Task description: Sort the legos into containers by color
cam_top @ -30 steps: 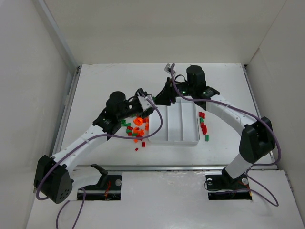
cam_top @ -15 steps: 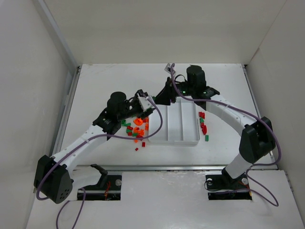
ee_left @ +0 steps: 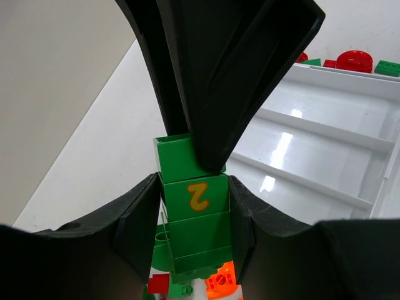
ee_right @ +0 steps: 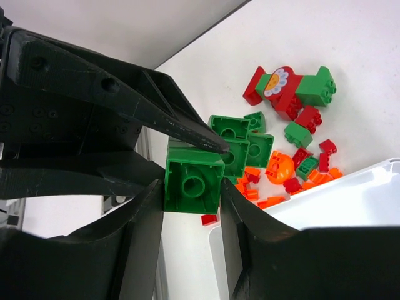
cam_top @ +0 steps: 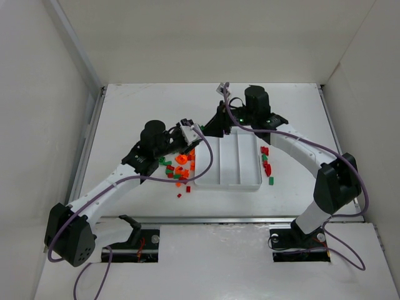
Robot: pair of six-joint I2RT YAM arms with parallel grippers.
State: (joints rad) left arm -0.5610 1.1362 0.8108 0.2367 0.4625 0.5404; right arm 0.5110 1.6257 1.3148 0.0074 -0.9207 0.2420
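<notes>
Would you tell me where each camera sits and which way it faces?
Top: above and behind the bases, looking down at the table, tray and legos; both arms show whole.
Left wrist: looks along the left gripper at the green stack it clamps, tray beyond.
Right wrist: looks along the right gripper at the same stack, legos and tray corner beyond.
Shared: both wrist views show the stack, tray and other gripper.
</notes>
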